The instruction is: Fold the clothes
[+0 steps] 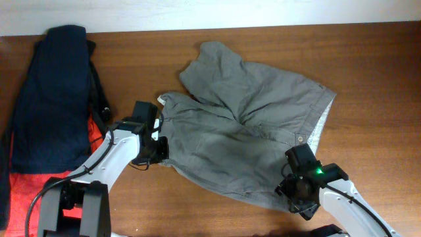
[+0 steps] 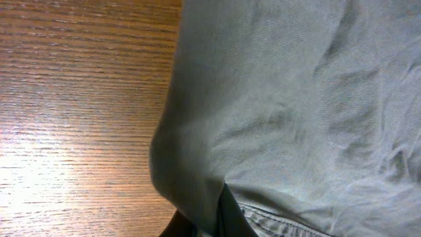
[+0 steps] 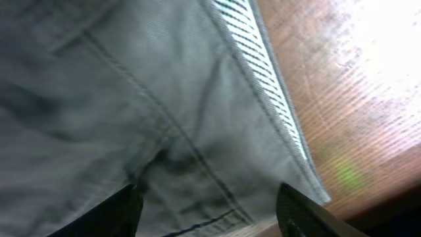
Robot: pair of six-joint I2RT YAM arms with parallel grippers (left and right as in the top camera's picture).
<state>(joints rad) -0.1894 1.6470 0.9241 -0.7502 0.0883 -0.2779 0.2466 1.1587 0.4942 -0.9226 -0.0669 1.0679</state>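
So the shorts (image 1: pixel 250 125) are lying roughly in the middle of the table (image 1: pixel 375 59), spread out but pretty rumpled. They're a grey-khaki cotton with creases running all through the middle. One leg sticks up toward the far edge and the other sprawls toward the near-left. On the right-hand side the waistband is flipped a bit, so the paler striped lining (image 3: pixel 263 85) shows along that edge, and there's a small round button (image 1: pixel 300 139) near it. A little white label (image 1: pixel 162 99) pokes out at the left edge of the fabric. In the right wrist view the stitched seams are really clear, double lines running diagonally across the cloth.

The left end effector (image 1: pixel 156 149) is down on the left edge of the shorts and it's clamped closed. In its own camera the fabric bunches into a fold that goes right down between the dark fingers (image 2: pixel 231 217), so it's got a pinch of the cloth.

The right end effector (image 3: pixel 209 214) is at the near-right part of the shorts. Its fingers are spread wide apart with the fabric lying across the gap, nothing squeezed.

Off on the left of the table there's a dark navy garment (image 1: pixel 56 99) with an orange-red garment (image 1: pixel 36 181) peeking out underneath it, well apart from the shorts.
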